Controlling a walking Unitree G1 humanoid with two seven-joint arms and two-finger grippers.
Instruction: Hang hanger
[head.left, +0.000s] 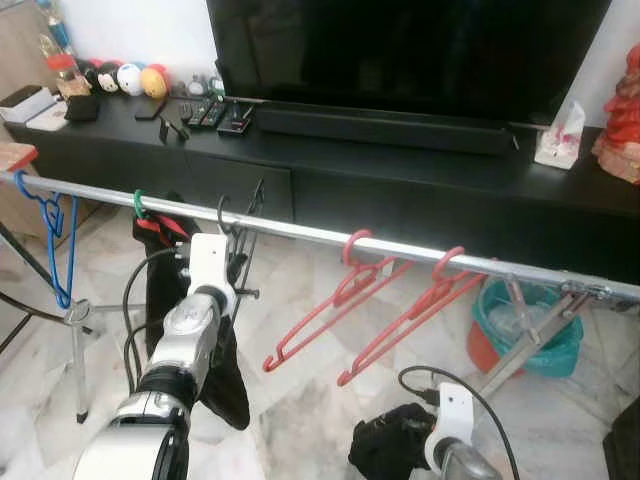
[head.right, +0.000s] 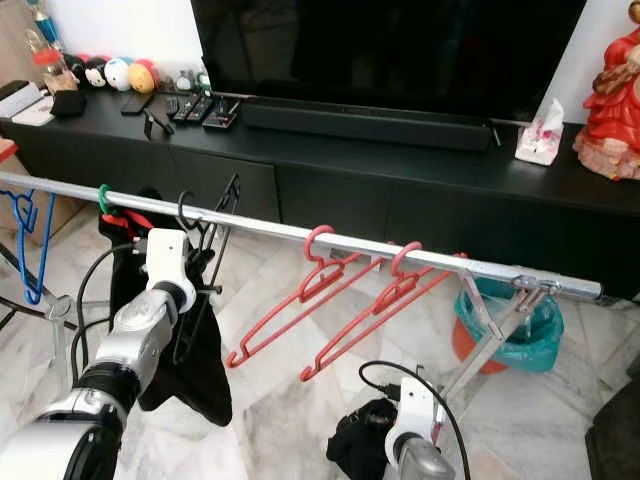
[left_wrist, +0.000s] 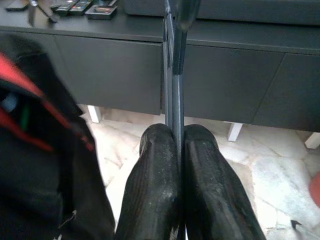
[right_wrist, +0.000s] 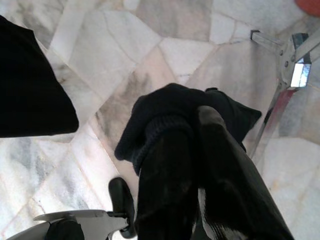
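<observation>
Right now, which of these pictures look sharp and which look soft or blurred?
Both eye views are fairly sharp, the rail glinting. In the left wrist view the left tool and black hanger blur from closeness. The right wrist view shows the right tool soft, marble floor clearer.

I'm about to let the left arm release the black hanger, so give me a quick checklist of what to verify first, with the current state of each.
1. Black hanger hook over the metal rail: ok, it curls over the bar.
2. Left end effector shut on the hanger: ok, fingers pinch its thin frame.
3. Room on the rail: ok, the green-hooked hanger and the nearest red hanger sit apart from it.
4. Hook fully seated: cannot tell.
5. Right end effector holding the dark cloth low, away from the rail: ok.
</observation>
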